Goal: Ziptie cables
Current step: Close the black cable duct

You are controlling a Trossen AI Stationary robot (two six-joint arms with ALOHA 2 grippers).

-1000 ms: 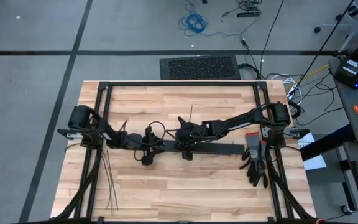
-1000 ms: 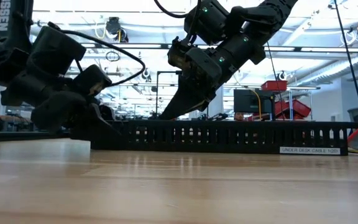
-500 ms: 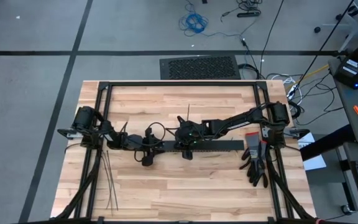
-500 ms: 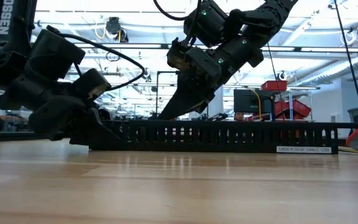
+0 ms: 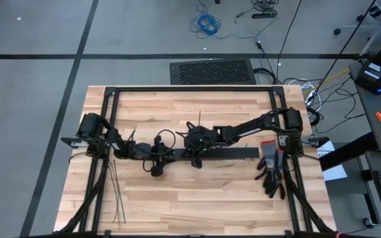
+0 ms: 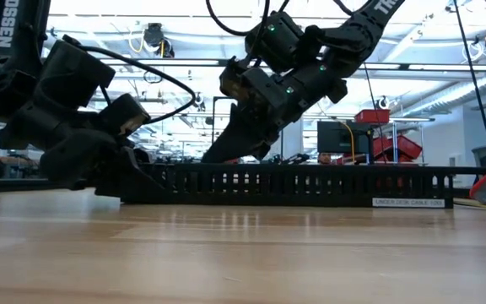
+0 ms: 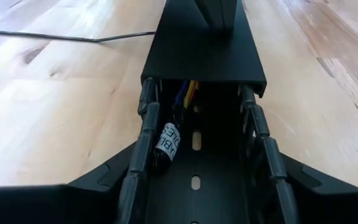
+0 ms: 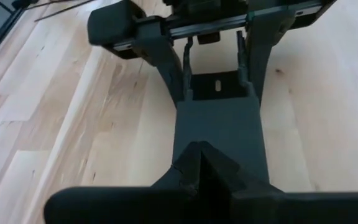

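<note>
Left gripper [image 5: 156,157] spread wide around the near end of the black duct [image 5: 227,154], centre-left of the table [image 5: 197,198] in the high view, one finger [image 7: 143,140] on each outer wall. Right gripper [image 5: 196,151] just beside it, centre of frame, fingertips [image 8: 199,163] pressed together on the duct's closed lid, holding nothing.

Cables [image 7: 182,102] tucked inside the duct's open end, red, blue and yellow strands and a white printed label visible in the left wrist view, partly hidden under the lid's edge. Zipties [image 5: 116,192] scattered at lower left of the high view, well apart from both grippers, just inside the black frame rail there.

Black gloves [image 5: 272,168] at right, just past the duct's far end. Bare wood along the lower and upper strips of the table. Duct spanning the mid-height of the low view, both arms reaching down to its left part.
</note>
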